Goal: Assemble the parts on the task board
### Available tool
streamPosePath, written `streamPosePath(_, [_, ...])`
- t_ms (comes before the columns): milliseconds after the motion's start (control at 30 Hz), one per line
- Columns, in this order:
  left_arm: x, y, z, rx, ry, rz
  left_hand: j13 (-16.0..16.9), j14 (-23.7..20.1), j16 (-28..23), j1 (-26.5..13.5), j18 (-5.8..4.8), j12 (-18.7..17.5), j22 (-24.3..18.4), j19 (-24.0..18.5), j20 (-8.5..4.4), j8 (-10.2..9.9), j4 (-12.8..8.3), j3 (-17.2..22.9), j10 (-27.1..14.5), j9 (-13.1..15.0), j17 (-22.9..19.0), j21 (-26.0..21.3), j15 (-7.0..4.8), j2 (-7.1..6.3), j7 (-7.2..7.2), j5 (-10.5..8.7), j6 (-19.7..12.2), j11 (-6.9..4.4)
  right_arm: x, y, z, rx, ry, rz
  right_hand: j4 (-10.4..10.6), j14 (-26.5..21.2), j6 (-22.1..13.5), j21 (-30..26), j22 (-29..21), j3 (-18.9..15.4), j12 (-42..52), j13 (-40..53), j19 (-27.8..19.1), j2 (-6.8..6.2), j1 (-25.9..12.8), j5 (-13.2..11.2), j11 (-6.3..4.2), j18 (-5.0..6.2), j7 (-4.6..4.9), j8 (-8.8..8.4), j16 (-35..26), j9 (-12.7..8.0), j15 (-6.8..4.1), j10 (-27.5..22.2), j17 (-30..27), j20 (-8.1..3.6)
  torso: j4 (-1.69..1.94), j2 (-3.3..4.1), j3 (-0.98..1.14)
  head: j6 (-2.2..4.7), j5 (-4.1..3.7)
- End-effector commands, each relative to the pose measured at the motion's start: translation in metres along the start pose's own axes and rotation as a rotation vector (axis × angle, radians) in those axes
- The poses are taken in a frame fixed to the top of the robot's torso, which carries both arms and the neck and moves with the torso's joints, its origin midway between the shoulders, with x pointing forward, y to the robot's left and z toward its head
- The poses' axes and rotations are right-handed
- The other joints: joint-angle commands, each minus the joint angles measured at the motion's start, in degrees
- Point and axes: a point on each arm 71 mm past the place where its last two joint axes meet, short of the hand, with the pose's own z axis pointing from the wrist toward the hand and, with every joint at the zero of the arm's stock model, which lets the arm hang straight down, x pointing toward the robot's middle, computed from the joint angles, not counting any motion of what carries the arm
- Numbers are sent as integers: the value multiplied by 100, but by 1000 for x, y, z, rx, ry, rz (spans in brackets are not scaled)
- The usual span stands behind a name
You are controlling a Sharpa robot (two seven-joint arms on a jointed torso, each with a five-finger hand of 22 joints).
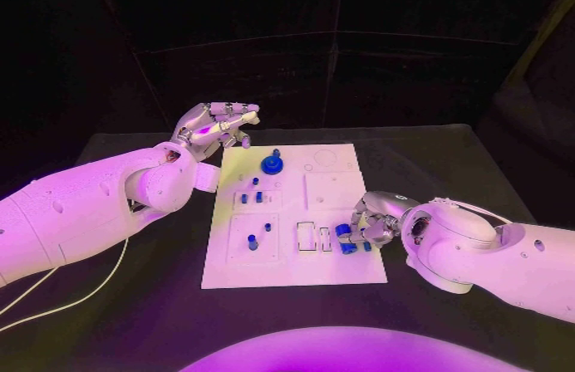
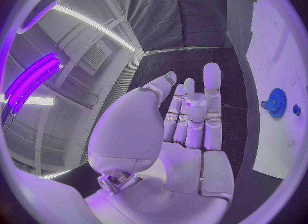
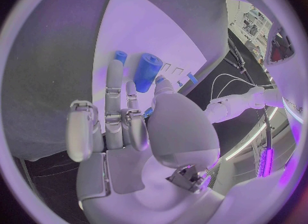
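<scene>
The head view looks down from above the robot's front onto the black table [image 1: 467,173], far enough back to take in the whole flat white rectangular task board [image 1: 341,268] and both white arms. The left wrist view sits close behind the silver many-fingered left hand [image 2: 186,131], facing along its upright fingers; the board's edge shows beside it [image 2: 269,147] with a blue toothed gear wheel [image 2: 277,102] (the same gear stands near the board's far end in the head view [image 1: 272,164]). The right wrist view sits equally close behind the silver right hand [image 3: 128,126], facing onto the board [image 3: 135,34] and a blue cylinder [image 3: 147,72].
</scene>
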Motion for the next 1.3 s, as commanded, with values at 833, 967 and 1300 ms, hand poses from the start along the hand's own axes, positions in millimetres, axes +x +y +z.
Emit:
streamPosePath(833, [0,-1,0,3,12,-8,10,1,25,14,35,46,-9,33,12,25,14,-37,-52,9,-5,-35,44,36,7,-18,-36,-7,6,4,1,17,4,-8,-231,97,16,63,389,113,15,1506,253,505,436,214,-1,-66,-50,191,-46,74,-16,606,13,-20,-3,-9,4,-5,21])
streamPosePath(967, [0,-1,0,3,11,-7,10,1,25,14,35,46,-9,33,12,25,14,-37,-52,9,-5,-35,44,36,7,-18,-36,-7,2,3,-8,13,-36,38,-234,98,86,81,422,118,15,1506,266,527,431,229,-19,-73,-72,211,-46,89,-27,606,14,-25,1,-19,-9,6,13])
streamPosePath(1300, [2,-1,1,2,14,-9,10,1,25,14,35,46,-9,33,12,25,14,-37,-52,9,-5,-35,44,36,7,-18,-36,-7,-1,14,-22,-11,-57,142,-214,100,140,111,473,103,15,1506,285,534,390,227,-34,-83,-89,208,-46,97,-38,606,15,-34,13,-15,-7,42,-11])
